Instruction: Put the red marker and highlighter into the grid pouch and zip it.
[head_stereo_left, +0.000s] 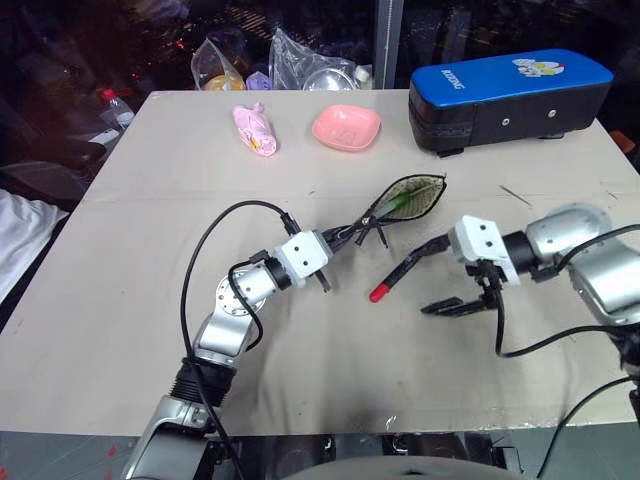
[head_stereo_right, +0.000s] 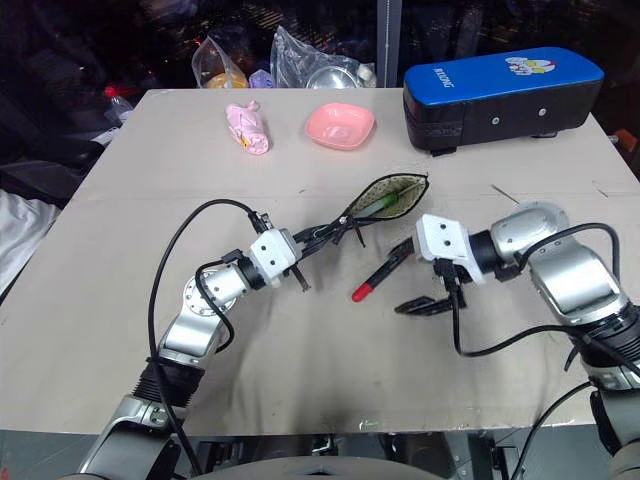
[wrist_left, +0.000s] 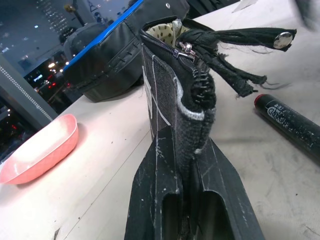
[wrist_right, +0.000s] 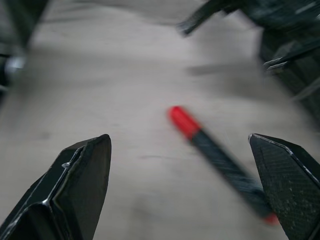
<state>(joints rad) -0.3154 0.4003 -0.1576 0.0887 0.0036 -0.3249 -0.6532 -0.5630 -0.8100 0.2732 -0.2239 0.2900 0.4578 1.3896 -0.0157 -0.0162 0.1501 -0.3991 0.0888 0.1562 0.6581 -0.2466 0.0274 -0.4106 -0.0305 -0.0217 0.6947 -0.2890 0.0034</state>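
Right gripper (head_stereo_left: 452, 275) is sitting nearest the camera with jaws spread wide and gripping nothing, hovering over the table (head_stereo_left: 120, 300) just beside the red marker (head_stereo_left: 397, 276), which is lying flat on the surface with its red end toward the robot. Left gripper (head_stereo_left: 352, 236) is clamping shut on the near end of the grid pouch (head_stereo_left: 412, 196), holding it propped up with the mouth gaping open. Highlighter (head_stereo_left: 398, 203) is already lying inside the pouch, green showing through the opening. So the step in hand looks like picking up the marker: highlighter done, marker and zip outstanding. Next move is calling for lining the open jaws across the barrel, closing, then steering the marker into the mouth without pushing the pouch out of the left grip. Right wrist view is showing the marker lying diagonally between the two spread fingertips (wrist_right: 82, 165), untouched, which the head views are leaving ambiguous. Left wrist view is showing the zipper pull (wrist_left: 186, 48) and dotted lining right at the clamped end, plus the marker's other end close by; head views are adding the blue-topped case (head_stereo_left: 510, 95), pink dish (head_stereo_left: 346, 126) and pink wrapped item (head_stereo_left: 254, 130) further back, well apart
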